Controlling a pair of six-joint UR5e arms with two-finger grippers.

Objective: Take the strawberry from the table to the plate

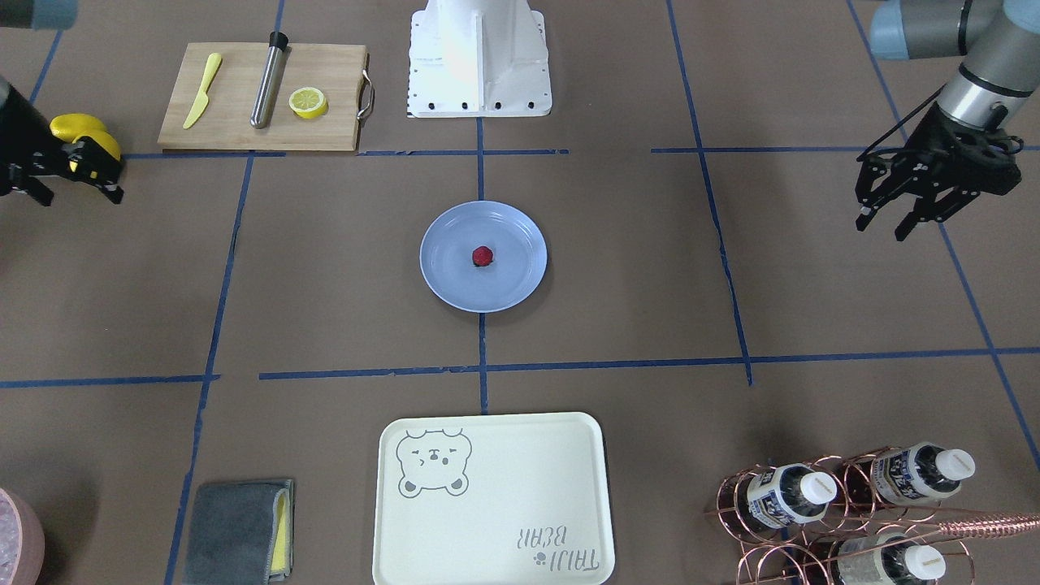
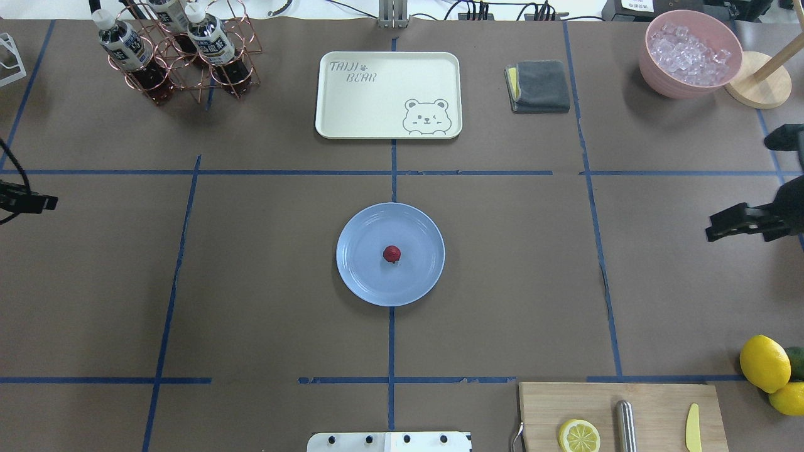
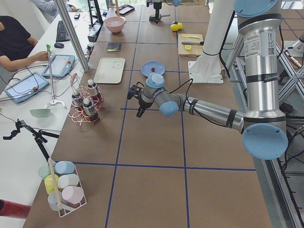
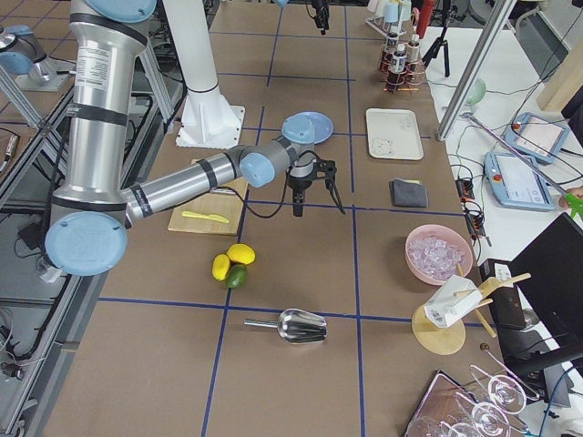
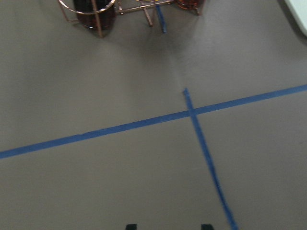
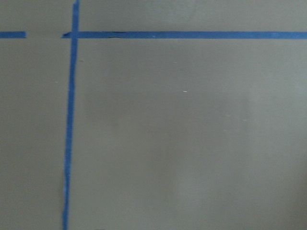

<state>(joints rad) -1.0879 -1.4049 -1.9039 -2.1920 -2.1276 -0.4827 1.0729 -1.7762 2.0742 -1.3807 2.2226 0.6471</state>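
The small dark-red strawberry lies in the middle of the round light-blue plate, which sits at the centre of the brown-paper table. From overhead the strawberry is at the centre of the plate. My left gripper hovers open and empty far out to my left of the plate, and its fingertips show apart over bare paper. My right gripper hangs open and empty at the opposite table edge, in front of the lemons.
A wooden cutting board carries a lemon half, a yellow knife and a steel rod. Whole lemons lie beside it. A cream bear tray, a grey cloth, a bottle rack and a pink ice bowl line the far side.
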